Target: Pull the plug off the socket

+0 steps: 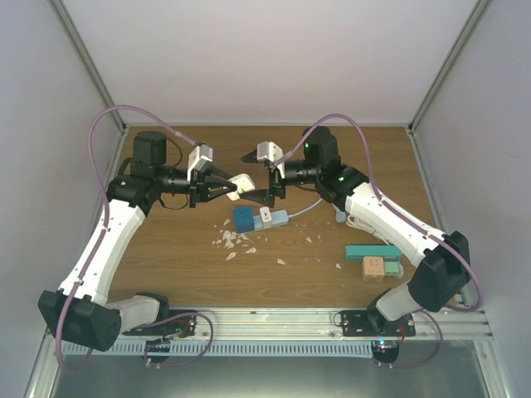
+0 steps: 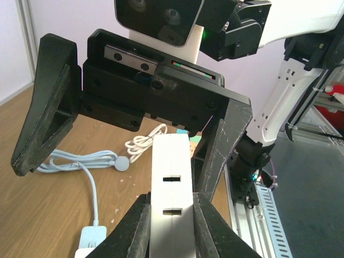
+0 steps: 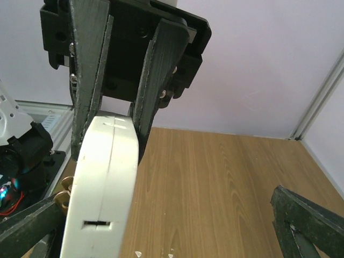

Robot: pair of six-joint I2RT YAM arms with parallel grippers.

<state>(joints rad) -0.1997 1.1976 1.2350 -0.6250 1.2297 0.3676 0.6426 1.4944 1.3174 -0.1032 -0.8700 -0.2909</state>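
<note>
L gripper is closed tight on the white socket block, held in air above the blue block. R gripper is spread wide and holds nothing; socket is between its fingers. White plug lies just beside blue block.

The left tool grips a white socket block; the right tool gapes wide just beside it.
</note>
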